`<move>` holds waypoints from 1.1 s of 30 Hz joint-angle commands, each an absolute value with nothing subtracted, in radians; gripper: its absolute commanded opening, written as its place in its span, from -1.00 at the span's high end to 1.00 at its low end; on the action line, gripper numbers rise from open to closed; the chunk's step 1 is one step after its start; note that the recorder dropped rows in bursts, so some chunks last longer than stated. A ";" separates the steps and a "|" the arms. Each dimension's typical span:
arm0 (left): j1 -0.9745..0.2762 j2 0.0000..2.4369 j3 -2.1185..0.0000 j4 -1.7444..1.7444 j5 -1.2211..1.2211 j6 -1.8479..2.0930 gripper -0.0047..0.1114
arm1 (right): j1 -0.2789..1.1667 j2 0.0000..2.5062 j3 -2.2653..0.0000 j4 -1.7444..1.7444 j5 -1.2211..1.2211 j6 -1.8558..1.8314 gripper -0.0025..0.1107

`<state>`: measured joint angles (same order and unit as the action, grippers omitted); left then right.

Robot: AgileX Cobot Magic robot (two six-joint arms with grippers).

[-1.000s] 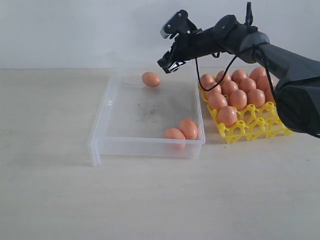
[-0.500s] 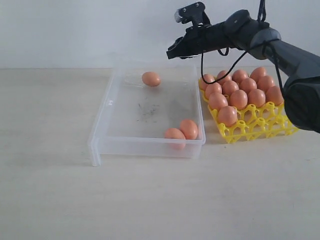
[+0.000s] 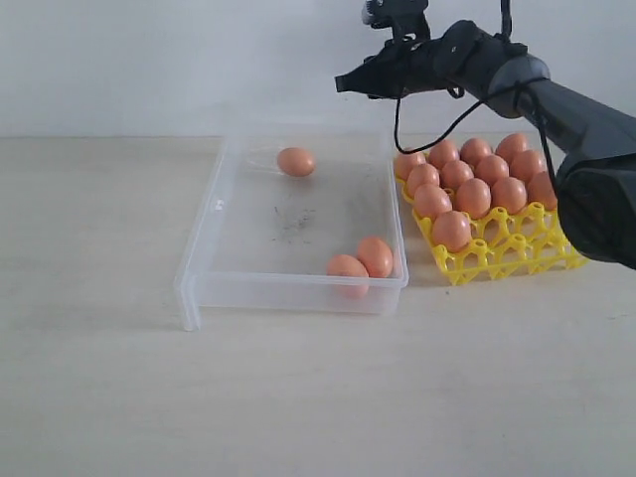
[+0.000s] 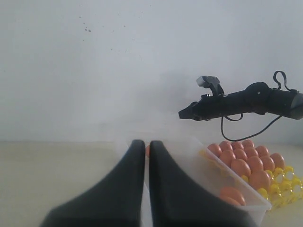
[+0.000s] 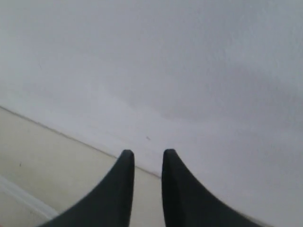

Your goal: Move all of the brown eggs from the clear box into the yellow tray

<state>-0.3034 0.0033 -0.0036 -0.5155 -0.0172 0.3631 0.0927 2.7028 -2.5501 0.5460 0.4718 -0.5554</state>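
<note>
Right claw (image 5: 147, 153) narrowly apart, empty, high above the worktop (image 3: 99, 397); left claw (image 4: 147, 143) together; three brown eggs (image 3: 296, 161) lie in the clear box (image 3: 214, 214)

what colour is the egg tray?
The tray is bright yellow; the exterior view shows it best.

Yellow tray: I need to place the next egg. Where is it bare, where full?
Bare cups run along the camera-side edge of the yellow tray, beside the lone front egg. The rows behind are packed with brown eggs.
</note>
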 commanded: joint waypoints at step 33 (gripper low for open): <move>-0.300 0.000 0.000 -0.499 -0.037 0.386 0.85 | 0.289 2.596 -2.553 0.188 1.103 -1.011 -0.24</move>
<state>-0.3034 0.0033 -0.0036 -0.5059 -0.0288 0.3782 0.2959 2.5981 -2.5501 0.2244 1.1247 -0.9373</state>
